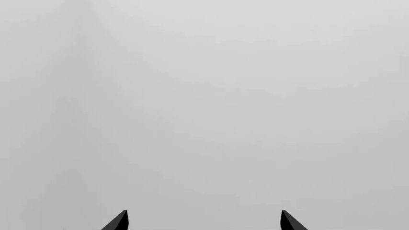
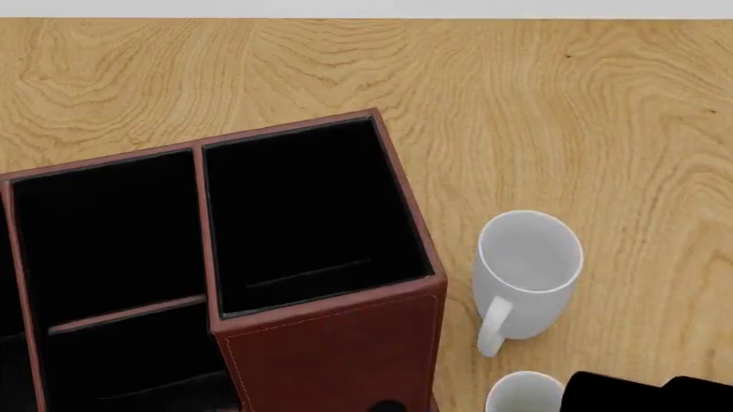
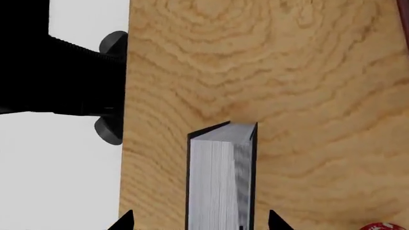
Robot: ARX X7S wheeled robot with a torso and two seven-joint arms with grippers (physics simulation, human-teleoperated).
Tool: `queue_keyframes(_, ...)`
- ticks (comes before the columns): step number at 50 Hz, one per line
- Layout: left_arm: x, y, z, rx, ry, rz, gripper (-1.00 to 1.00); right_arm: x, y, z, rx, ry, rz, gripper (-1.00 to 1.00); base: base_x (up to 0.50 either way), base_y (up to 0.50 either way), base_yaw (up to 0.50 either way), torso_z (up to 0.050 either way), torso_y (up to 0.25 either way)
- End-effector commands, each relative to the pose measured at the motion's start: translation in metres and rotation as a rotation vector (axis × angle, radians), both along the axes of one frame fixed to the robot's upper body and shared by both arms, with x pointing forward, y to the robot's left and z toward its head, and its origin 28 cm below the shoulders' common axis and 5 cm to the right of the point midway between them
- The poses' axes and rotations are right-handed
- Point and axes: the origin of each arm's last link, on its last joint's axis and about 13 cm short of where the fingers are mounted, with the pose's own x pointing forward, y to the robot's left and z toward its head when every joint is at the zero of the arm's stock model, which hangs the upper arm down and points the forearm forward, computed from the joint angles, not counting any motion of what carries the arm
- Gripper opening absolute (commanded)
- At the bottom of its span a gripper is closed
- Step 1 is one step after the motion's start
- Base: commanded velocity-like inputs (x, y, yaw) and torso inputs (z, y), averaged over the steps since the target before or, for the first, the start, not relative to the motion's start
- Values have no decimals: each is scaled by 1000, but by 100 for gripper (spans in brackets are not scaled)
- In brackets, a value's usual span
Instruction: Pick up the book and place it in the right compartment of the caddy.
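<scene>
Book (image 3: 221, 182) upright between right gripper (image 3: 199, 221) tips, long axis along approach; jaws wide, not gripping. Left gripper (image 1: 204, 220) wide, empty.

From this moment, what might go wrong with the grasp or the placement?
1. The right gripper straddles the black hardcover book with fingertips apart from its covers; an off-centre close might tip it.
2. The tall reddish-brown caddy's right compartment has high walls; the book may catch the rim.
3. A white mug stands close beside it and might get knocked.
</scene>
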Motion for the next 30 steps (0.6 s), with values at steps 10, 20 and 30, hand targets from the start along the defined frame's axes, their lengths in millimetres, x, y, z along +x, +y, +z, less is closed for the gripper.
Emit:
queue_keyframes(10,0,1,-2,0,3,3,100,2,-3,-12,-13,19,-15,100,0,0,0,0,0)
queue_keyframes(20,0,0,-2,1,6,3,100,2,-5,-16,-17,30,-18,100,0,0,0,0,0)
queue_keyframes(30,1,0,-1,3,5,8,100,3,-5,-17,-11,32,-13,-100,0,0,0,0,0)
